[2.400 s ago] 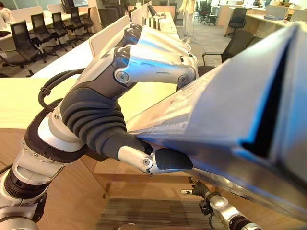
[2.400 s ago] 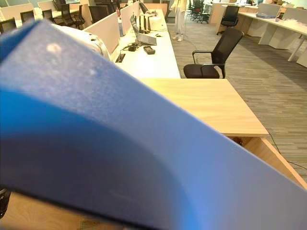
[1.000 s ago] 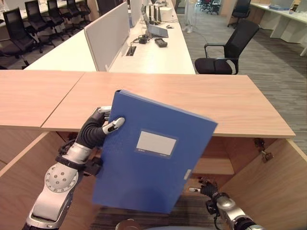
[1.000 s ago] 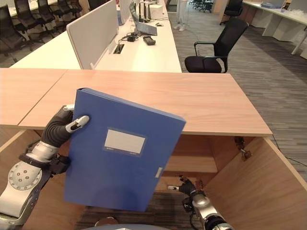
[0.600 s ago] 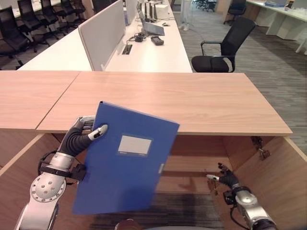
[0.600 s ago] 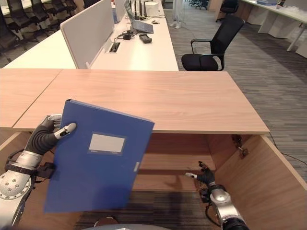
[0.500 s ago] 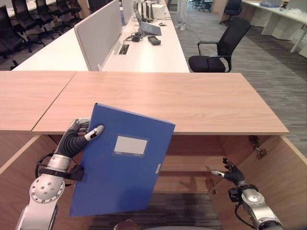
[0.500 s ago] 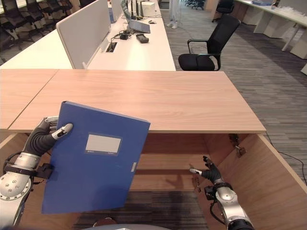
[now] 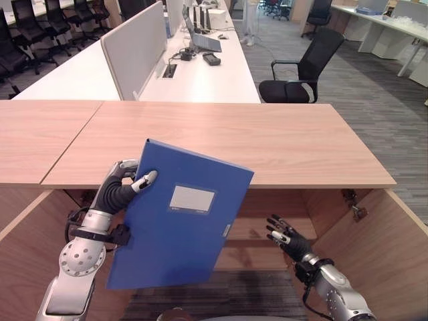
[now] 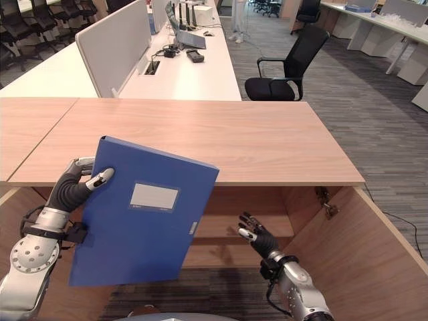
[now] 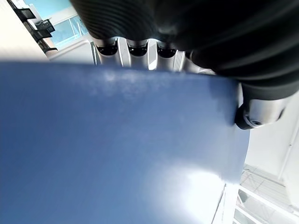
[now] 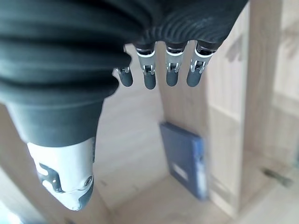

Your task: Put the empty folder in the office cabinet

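A big office stretches behind, with long white desks (image 9: 200, 70) and a black chair (image 9: 304, 63). Close in front is a wooden cabinet (image 9: 267, 144) with both doors swung open.

The left hand (image 9: 120, 189) pinches the blue folder (image 9: 177, 217) near its top corner — thumb on the front, fingers curled round the back edge. The left wrist view shows the blue cover pressed tight under the fingers. The folder hangs in the air in front of the cabinet's left side, tipped a bit, long side running up and down. It is not inside yet.

The right hand (image 10: 255, 234) is low, in front of the cabinet's opening on the right, well apart from the folder. Its fingers are spread straight and it holds nothing.

The cabinet's opening lies straight behind and below the folder, so the left hand probably has to push it forward and down. The shelf (image 10: 221, 227) inside runs across the back — it could catch the tall folder. The right wrist view shows another blue folder (image 12: 183, 158) standing by a wooden wall, which may take some room.
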